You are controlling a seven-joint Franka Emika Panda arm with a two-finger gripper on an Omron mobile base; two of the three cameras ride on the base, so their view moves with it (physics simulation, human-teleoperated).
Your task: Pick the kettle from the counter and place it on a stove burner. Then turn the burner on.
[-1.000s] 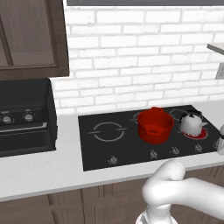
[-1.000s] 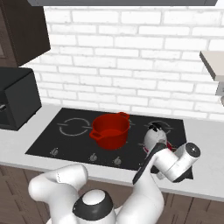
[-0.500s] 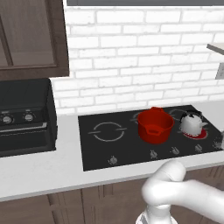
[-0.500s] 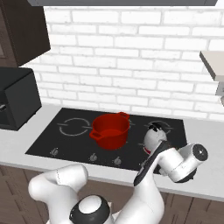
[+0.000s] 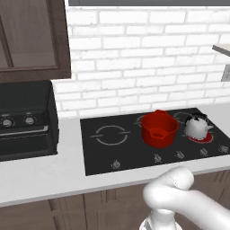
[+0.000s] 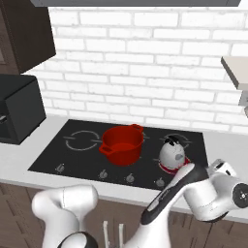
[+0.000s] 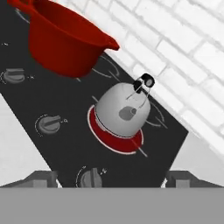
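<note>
A white brick wall (image 5: 148,58) runs behind a smooth pale grey-white countertop (image 5: 49,173), with a dark wooden cabinet (image 5: 31,40) hung at the upper left in the left base view. Set into the countertop is a flat black glass cooktop (image 5: 130,152) marked with thin pale ring outlines and a row of small grey knobs (image 5: 116,165) along its front edge. To the cooktop's left a boxy black countertop oven (image 5: 24,119) stands on the counter. The white robot arm (image 6: 193,189) bends low in front of the cooktop's right end. Near the middle of the cooktop sits a round red two-handled pot (image 5: 158,128), open at the top. Just to its right, apart from it, the small rounded shiny silver kettle (image 5: 196,126) with a dark arched handle stands upright on a stove burner (image 7: 114,139) that glows red beneath it. In the hand view the two-finger gripper (image 7: 112,179) has its dark tips spread wide at the lower corners, holding nothing, drawn back from the kettle above the front knobs.
</note>
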